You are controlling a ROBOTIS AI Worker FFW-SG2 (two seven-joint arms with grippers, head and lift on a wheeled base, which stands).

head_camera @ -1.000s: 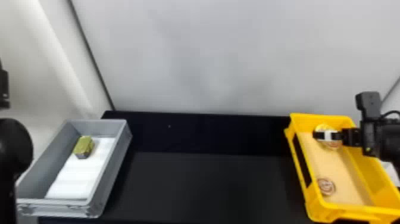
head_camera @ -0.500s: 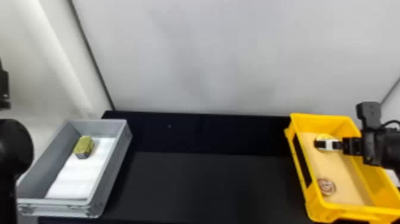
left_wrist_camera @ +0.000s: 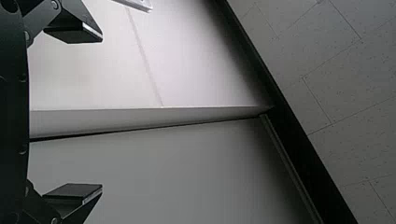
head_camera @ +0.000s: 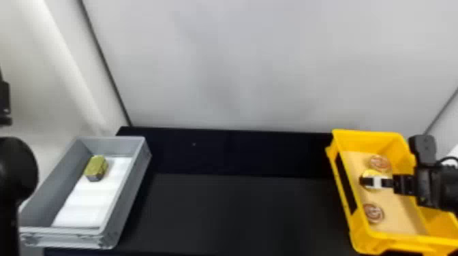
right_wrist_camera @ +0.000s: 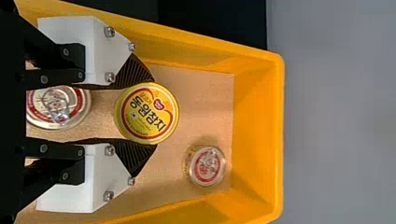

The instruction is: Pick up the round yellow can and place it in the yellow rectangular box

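Note:
In the head view my right gripper (head_camera: pixel 368 181) is inside the yellow rectangular box (head_camera: pixel 344 201), shut on the round yellow can (head_camera: pixel 372 173). The right wrist view has the can (right_wrist_camera: pixel 147 113) held by its sides between the pads of my right gripper (right_wrist_camera: pixel 155 113), its printed yellow lid facing the camera. Whether its base touches the box floor I cannot tell. My left arm (head_camera: pixel 15 170) is parked at the head view's left edge; its gripper (left_wrist_camera: pixel 102 112) is open with nothing between the fingers.
Two other cans stand in the yellow box, one (head_camera: pixel 380 162) behind the held can and another (head_camera: pixel 373 213) nearer the front. At the left, a grey box (head_camera: pixel 133 190) holds a yellow-green block (head_camera: pixel 96 168) on white lining. A pale wall rises behind the black table (head_camera: pixel 238 211).
My right gripper has moved toward the front of the yellow box, carrying the yellow can with it. The can behind it now shows fully. My left arm has kept still.

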